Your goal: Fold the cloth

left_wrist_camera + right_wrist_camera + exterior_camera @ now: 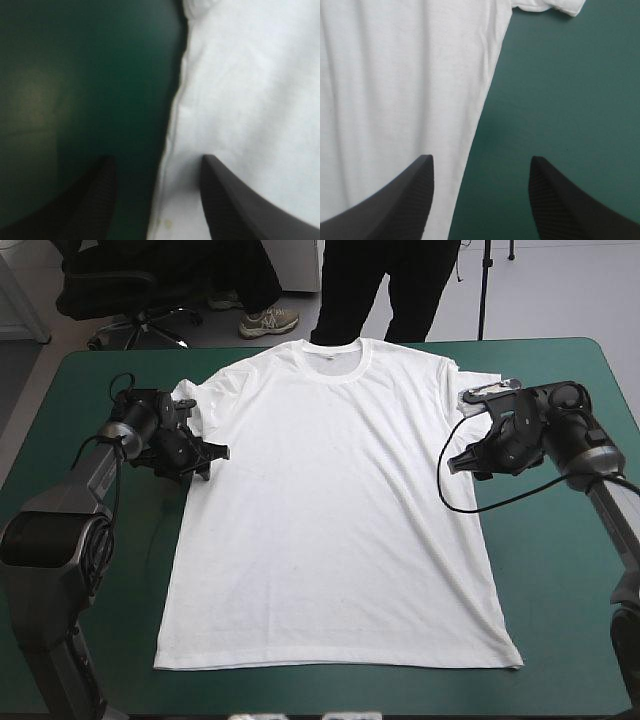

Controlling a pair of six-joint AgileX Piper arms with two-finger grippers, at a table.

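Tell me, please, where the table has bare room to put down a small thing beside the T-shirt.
Free teal-green cover: the wide near-right patch between the T-shirt and the right arm; a narrower strip between its left side and the left arm. Crowded: both sleeves, where open jaws straddle the side edges.

Left arm (85,475): enters from 8 o'clock, reaches toward 1 o'clock, wrist bent. Left gripper (208,453): aimed at 4 o'clock, black fingers (95,200) standing apart. Right arm (600,490): enters from 4 o'clock, reaches toward 11 o'clock, wrist bent. Right gripper (458,462): aimed at 8 o'clock, black fingers (410,200) standing apart. The two grippers are well apart.
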